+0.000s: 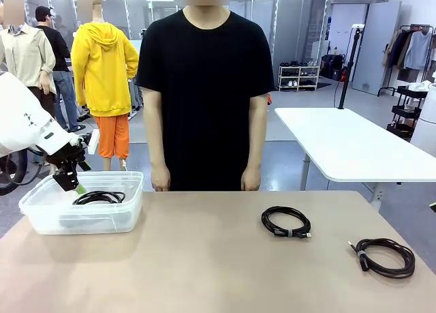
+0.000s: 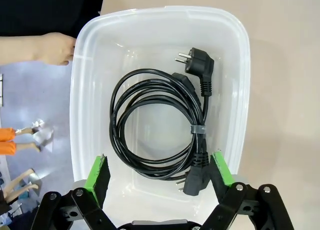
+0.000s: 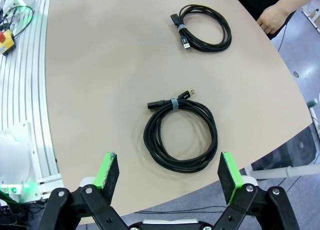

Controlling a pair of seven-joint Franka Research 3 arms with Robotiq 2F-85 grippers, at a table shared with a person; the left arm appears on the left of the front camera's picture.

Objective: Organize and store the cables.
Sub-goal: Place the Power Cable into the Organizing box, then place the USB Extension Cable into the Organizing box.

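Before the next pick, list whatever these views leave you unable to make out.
- Front view: the cloudy wall of the bin veils the lower turns and plugs of the stored cable.
- Front view: the left gripper is small and side-on, so its opening is unreadable there.
- Left wrist view: the gripper body covers the bin's near rim.
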